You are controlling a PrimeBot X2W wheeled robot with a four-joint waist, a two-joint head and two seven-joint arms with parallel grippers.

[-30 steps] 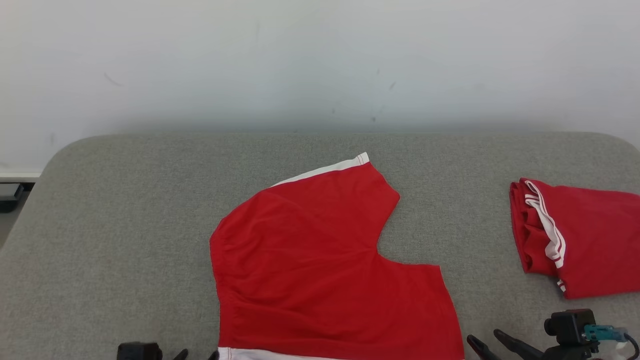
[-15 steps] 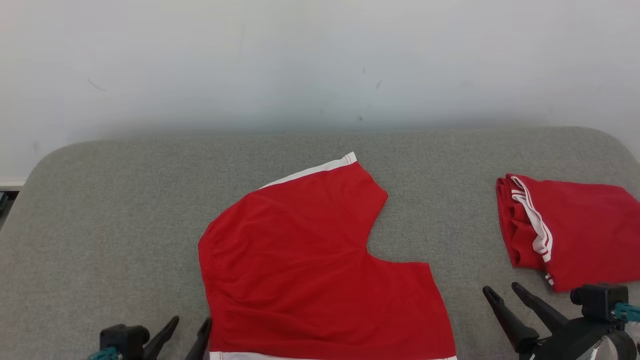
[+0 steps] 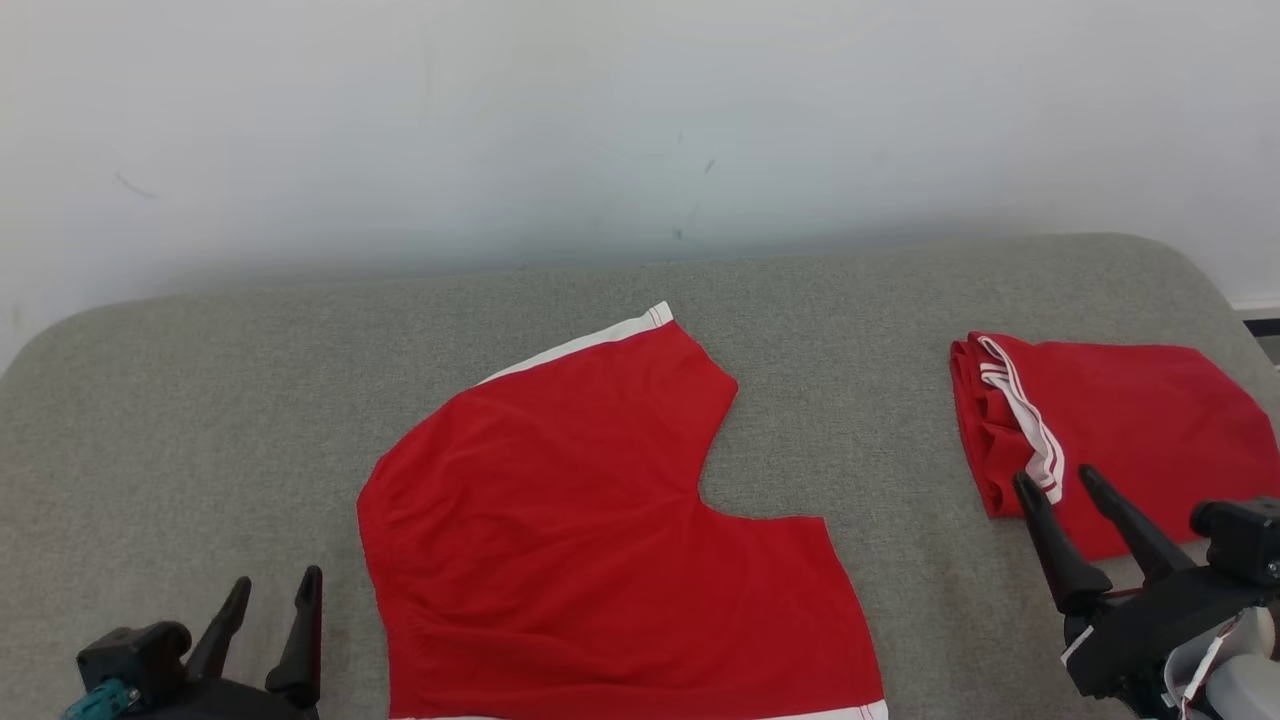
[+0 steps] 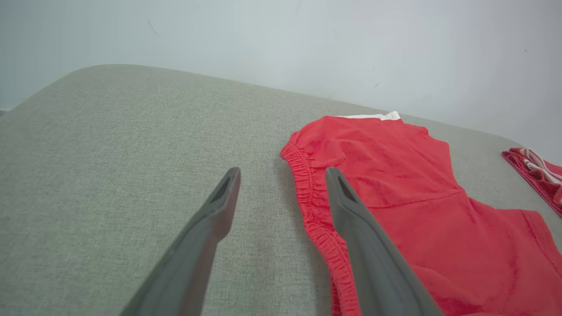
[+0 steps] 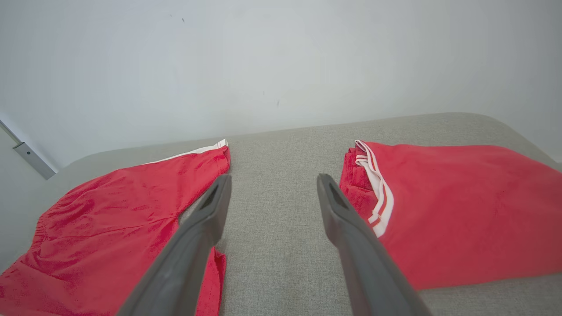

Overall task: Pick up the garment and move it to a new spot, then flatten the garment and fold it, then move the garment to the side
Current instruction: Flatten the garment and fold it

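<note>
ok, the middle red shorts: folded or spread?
Spread: the shorts lie flat on the grey pad, both legs splayed, waistband showing.

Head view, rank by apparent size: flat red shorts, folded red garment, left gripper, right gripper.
1. flat red shorts
2. folded red garment
3. right gripper and left gripper: unranked, both cropped at frame edge.

We see a plain white matte wall (image 3: 640, 120) across the upper half of the frame, flecked with small dark scuff marks (image 3: 708, 165) near top centre. Below it spreads a grey woven-fabric padded surface with rounded corners (image 3: 200, 400), softly and evenly lit. A white skirting strip (image 3: 1258, 303) shows at the right edge.
</note>
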